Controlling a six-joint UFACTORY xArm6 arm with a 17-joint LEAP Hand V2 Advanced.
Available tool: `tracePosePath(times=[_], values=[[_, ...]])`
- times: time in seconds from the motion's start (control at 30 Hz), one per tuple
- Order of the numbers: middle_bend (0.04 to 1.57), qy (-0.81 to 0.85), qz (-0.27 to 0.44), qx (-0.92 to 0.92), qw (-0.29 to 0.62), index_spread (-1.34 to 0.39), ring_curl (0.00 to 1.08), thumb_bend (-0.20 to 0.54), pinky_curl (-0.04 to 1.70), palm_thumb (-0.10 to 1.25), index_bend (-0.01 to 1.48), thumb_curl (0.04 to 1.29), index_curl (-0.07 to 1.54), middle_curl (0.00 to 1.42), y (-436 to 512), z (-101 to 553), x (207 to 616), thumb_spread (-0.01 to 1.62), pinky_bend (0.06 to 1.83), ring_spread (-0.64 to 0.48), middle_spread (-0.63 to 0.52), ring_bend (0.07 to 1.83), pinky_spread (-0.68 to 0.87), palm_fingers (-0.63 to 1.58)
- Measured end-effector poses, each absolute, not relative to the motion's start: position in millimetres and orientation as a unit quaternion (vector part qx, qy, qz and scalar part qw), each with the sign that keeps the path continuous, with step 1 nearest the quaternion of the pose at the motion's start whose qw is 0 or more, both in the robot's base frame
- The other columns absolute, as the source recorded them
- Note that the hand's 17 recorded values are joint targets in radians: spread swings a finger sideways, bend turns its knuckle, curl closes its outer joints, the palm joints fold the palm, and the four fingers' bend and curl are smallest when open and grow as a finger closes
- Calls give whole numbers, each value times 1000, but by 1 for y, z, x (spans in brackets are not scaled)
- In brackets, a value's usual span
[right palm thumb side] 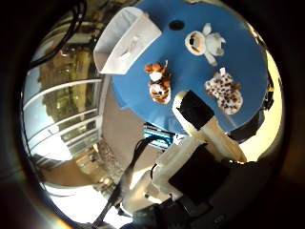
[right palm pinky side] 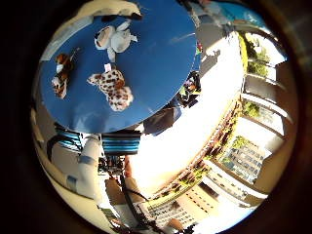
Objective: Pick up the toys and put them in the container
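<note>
Three toys lie on the blue table [right palm thumb side: 190, 71]: tiger [right palm thumb side: 157, 82] nearest the white container [right palm thumb side: 125, 42], white toy [right palm thumb side: 205, 43] and spotted toy [right palm thumb side: 225, 92] farther off. The hand [right palm thumb side: 200, 143] holds nothing; its curl is unclear.

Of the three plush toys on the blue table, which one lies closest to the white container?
The orange striped tiger toy. It lies just beside the white container, while the white plush and the spotted leopard toy sit farther across the blue table.

Bare blue table [right palm thumb side: 190, 71] separates the three toys, seemingly well apart; white container [right palm thumb side: 125, 42] stands at its edge.
</note>
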State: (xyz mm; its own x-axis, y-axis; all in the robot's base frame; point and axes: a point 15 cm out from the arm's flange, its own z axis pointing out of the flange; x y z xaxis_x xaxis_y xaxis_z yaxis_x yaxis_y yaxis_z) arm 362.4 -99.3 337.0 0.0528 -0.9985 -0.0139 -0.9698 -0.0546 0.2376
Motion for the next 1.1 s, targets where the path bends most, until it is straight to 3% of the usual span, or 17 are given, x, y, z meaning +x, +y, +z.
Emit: tracePosePath(times=[0.13, 0.7, 0.87, 0.97, 1.0, 1.1], values=[[193, -698, -94, 705, 84, -114, 332, -36, 166, 531, 153, 312, 285, 328, -121, 296, 376, 1196, 523, 264, -3, 339, 405, 296], [188, -709, -171, 670, 142, -7, 336, -31, 160, 406, 149, 287, 248, 351, -128, 141, 323, 1146, 574, 288, 73, 413, 416, 296], [274, -704, -180, 669, 154, -18, 351, -13, 139, 444, 144, 295, 227, 380, -132, 128, 318, 1143, 616, 283, 1, 546, 420, 553], [380, -697, -170, 676, 167, -114, 398, 7, 161, 545, 164, 322, 215, 428, -139, 125, 315, 1146, 737, 219, -66, 700, 404, 894], [480, -696, -167, 678, 167, -160, 423, 25, 166, 607, 139, 342, 196, 468, -139, 124, 314, 1144, 775, 204, -83, 780, 399, 1034], [656, -691, -159, 687, 159, -244, 533, 42, 191, 714, 146, 382, 183, 572, -139, 118, 315, 1133, 805, 140, -123, 1000, 390, 1072]])
